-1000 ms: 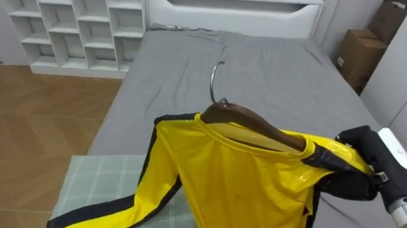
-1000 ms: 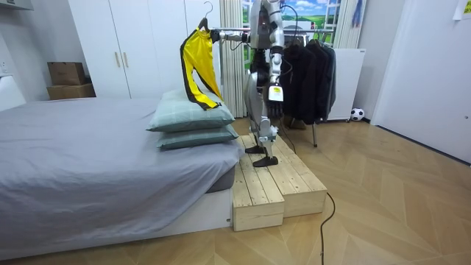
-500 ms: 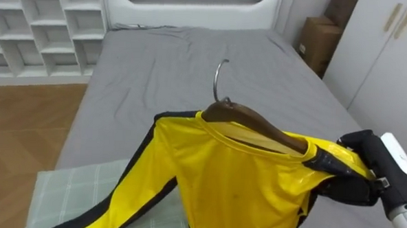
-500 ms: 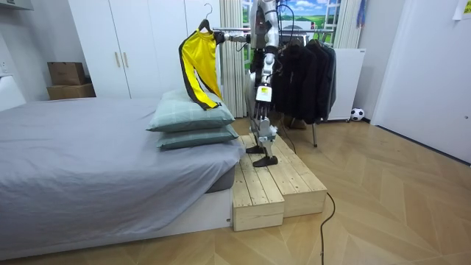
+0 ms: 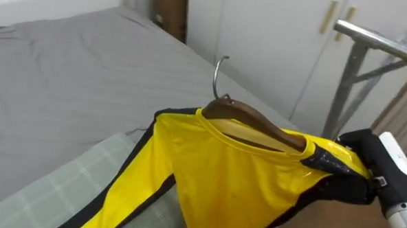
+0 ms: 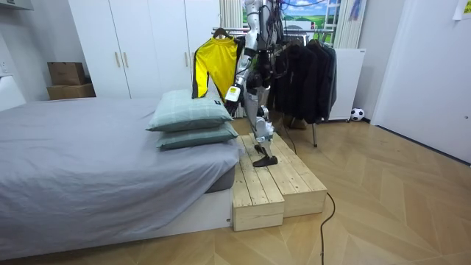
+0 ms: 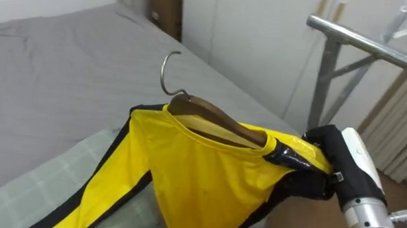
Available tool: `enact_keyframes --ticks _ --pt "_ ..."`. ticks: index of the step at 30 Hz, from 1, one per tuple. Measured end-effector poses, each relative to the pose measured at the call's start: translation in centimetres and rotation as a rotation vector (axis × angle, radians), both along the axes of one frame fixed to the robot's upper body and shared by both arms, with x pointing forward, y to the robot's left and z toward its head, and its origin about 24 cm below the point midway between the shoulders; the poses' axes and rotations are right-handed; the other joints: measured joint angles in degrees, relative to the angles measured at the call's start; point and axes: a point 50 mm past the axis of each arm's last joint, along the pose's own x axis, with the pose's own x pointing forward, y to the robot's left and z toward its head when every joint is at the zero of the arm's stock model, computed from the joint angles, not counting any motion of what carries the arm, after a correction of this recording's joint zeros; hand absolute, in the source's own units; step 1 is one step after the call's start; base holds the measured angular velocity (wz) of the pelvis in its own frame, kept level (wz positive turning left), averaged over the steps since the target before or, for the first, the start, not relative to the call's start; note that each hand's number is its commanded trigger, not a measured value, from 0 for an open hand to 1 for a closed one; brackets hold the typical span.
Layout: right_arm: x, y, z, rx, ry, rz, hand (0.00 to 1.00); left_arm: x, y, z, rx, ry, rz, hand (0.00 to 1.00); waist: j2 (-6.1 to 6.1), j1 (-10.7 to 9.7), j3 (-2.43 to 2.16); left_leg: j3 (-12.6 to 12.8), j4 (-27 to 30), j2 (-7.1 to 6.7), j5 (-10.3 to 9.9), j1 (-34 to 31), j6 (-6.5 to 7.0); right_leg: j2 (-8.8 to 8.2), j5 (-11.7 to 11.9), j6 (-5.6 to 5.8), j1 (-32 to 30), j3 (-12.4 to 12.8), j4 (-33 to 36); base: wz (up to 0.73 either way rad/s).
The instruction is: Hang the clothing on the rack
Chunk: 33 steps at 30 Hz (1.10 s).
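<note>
Right hand [image 5: 364, 183] clenched on shirt [image 5: 235, 184] over right end of hanger [image 5: 248, 121]; hook [image 5: 217, 75] upright to its left, rail [image 5: 378, 43] up and right.

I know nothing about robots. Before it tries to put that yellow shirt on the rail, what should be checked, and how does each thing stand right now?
1. Grip: the right hand is curled round the shoulder end of the wooden hanger, through the cloth: ok.
2. The yellow shirt sits on the hanger, collar round its neck: ok.
3. The hook is upright and bare: ok.
4. The rail is in sight, up and to the robot's right: ok.
5. Hook over the rail: not ok, they are apart.
6. A free gap beside the dark clothes on the rack: ok.
</note>
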Motion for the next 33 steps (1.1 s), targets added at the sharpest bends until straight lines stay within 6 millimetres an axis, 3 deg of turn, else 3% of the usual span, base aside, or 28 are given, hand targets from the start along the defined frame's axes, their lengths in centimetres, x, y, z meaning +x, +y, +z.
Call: enact_keyframes --ticks 1,3,4,6,7,8,9,10,12,13,14,15,16,18,20,24,25,27,30,33 --pt "0.0 0.0 0.0 0.001 0.000 0.002 1.00 -0.2 0.1 0.0 0.001 0.010 0.003 0.00 0.09 0.27 0.04 -0.01 0.99 0.74 -0.10 -0.02 -0.18 0.60 -0.02 -0.30 0.08 0.03 -0.22 -0.51" --pt "0.1 0.1 0.1 0.003 0.005 0.016 1.00 -1.2 0.5 0.2 0.001 0.060 0.010 0.00 -0.09 -0.60 -0.13 -0.70 7.90 3.86 -0.14 -1.54 -0.24 1.64 -1.20 -2.10 0.41 -0.36 -0.08 -0.32" --pt "0.2 0.1 0.2 0.003 0.002 0.020 1.00 -1.3 0.6 0.2 0.004 0.073 0.007 0.00 -0.20 -0.71 -0.14 -0.95 10.19 4.70 -0.14 -2.04 -0.24 1.71 -1.79 -2.65 0.38 -0.54 0.33 -0.34" --pt "0.7 0.3 0.7 0.001 -0.013 0.031 1.00 -1.9 1.2 0.5 0.016 0.117 0.017 0.00 -0.21 -0.94 -0.14 -4.48 19.45 8.32 0.77 -3.58 -0.45 2.88 -3.97 -4.00 0.28 1.69 2.85 -0.55" --pt "0.9 0.3 0.9 0.001 -0.021 0.036 1.00 -2.1 1.2 0.5 0.018 0.133 0.014 0.00 -0.24 -0.93 -0.13 -5.62 21.32 8.88 1.49 -3.87 -0.27 3.28 -4.37 -4.33 0.23 2.87 3.48 -0.79" --pt "1.2 0.5 1.2 0.000 -0.036 0.042 1.00 -2.6 1.2 0.5 0.015 0.172 0.001 0.00 -0.28 -0.82 -0.14 -8.28 24.61 9.52 3.56 -4.48 0.05 4.02 -4.77 -4.84 0.45 5.32 4.01 -0.98" --pt "1.5 0.7 1.5 0.001 -0.050 0.046 1.00 -3.2 1.1 0.5 0.007 0.198 0.008 0.00 -0.47 -0.83 -0.18 -11.96 27.72 9.48 6.29 -6.11 0.93 4.67 -4.92 -5.20 0.99 7.89 4.17 -1.01" --pt "1.6 0.7 1.6 0.002 -0.057 0.045 1.00 -3.4 1.1 0.5 0.004 0.208 0.013 0.00 -0.66 -0.86 -0.04 -14.20 28.94 9.28 6.80 -7.13 1.12 4.83 -4.88 -5.50 1.21 8.99 4.17 -0.90" --pt "1.8 0.7 1.6 0.005 -0.055 0.031 1.00 -3.6 0.4 0.3 -0.016 0.228 0.022 0.00 -1.69 -1.39 -0.04 -21.96 29.51 6.27 6.25 -11.24 0.57 5.12 -4.70 -6.07 0.89 13.13 4.15 -0.74" --pt "1.9 0.7 1.6 0.005 -0.052 0.031 1.00 -3.6 0.2 0.2 -0.023 0.230 0.024 0.00 -1.79 -1.37 -0.03 -23.60 29.06 5.39 6.10 -12.21 0.34 5.32 -4.51 -6.26 0.75 14.25 4.06 -0.87" --pt "2.0 1.0 1.6 0.005 -0.049 0.039 1.00 -3.7 -0.3 0.0 -0.039 0.240 0.030 0.00 -1.78 -1.33 -0.01 -27.38 26.67 3.63 5.46 -13.82 -0.66 6.10 -4.01 -6.60 0.50 16.60 3.80 -1.01" --pt "2.1 1.4 1.5 0.007 -0.043 0.049 1.00 -3.8 -0.6 -0.1 -0.047 0.249 0.034 0.00 -1.68 -1.32 -0.03 -31.16 23.23 2.04 5.33 -14.78 -0.67 7.03 -3.51 -6.87 0.52 18.84 3.30 -1.04" --pt "2.2 1.6 1.4 0.008 -0.041 0.058 1.00 -3.9 -0.7 -0.1 -0.050 0.254 0.037 0.00 -1.66 -1.32 -0.01 -33.41 21.49 1.11 5.33 -15.15 -0.66 7.61 -3.25 -7.05 0.45 20.19 3.11 -1.09" --pt "2.3 2.3 1.3 0.003 -0.038 0.087 1.00 -4.0 -1.3 -0.3 -0.067 0.259 0.044 0.00 -1.29 -0.82 0.13 -40.54 14.17 -2.81 5.32 -16.03 -0.64 9.73 -2.40 -7.21 -0.28 25.61 2.93 -1.28" --pt "2.3 2.4 1.3 0.001 -0.038 0.091 1.00 -4.0 -2.2 -0.6 -0.089 0.256 0.047 0.00 -0.33 -0.47 0.03 -43.13 9.53 -4.47 5.34 -16.09 -0.63 11.55 -1.13 -6.65 -0.33 29.67 1.65 -1.33" --pt "2.3 2.6 1.5 0.001 -0.046 0.099 1.00 -3.5 -3.3 -1.0 -0.116 0.252 0.016 0.00 0.85 -1.10 -0.23 -44.25 0.74 -6.75 5.79 -15.72 -0.43 14.55 2.01 -6.02 -0.09 37.55 -1.16 -1.10" --pt "2.3 2.6 1.5 0.003 -0.046 0.099 1.00 -3.4 -3.3 -1.0 -0.117 0.251 0.006 0.00 0.95 -1.29 -0.27 -44.25 -0.12 -6.80 6.00 -15.60 -0.15 14.97 2.38 -5.99 -0.01 38.33 -1.48 -0.81" --pt "2.3 2.7 1.6 0.010 -0.048 0.105 1.00 -2.6 -3.4 -1.1 -0.120 0.237 -0.017 0.00 0.88 -2.54 -0.38 -44.61 -1.27 -7.37 8.82 -15.00 0.75 16.15 3.19 -5.71 0.27 40.90 -2.28 -0.59" --pt "2.3 2.8 1.8 0.020 -0.058 0.107 1.00 -0.8 -3.6 -1.2 -0.121 0.196 -0.053 0.00 0.74 -3.91 -0.40 -43.65 -1.44 -7.56 8.81 -14.47 1.37 16.16 3.84 -4.67 0.30 42.38 -3.69 -0.28" --pt "2.3 2.9 2.0 0.036 -0.068 0.110 1.00 0.8 -3.6 -1.2 -0.119 0.148 -0.072 0.00 0.64 -3.81 -0.39 -41.96 -1.84 -7.60 8.31 -14.01 2.06 15.87 3.79 -4.17 0.13 42.93 -3.88 -0.25"
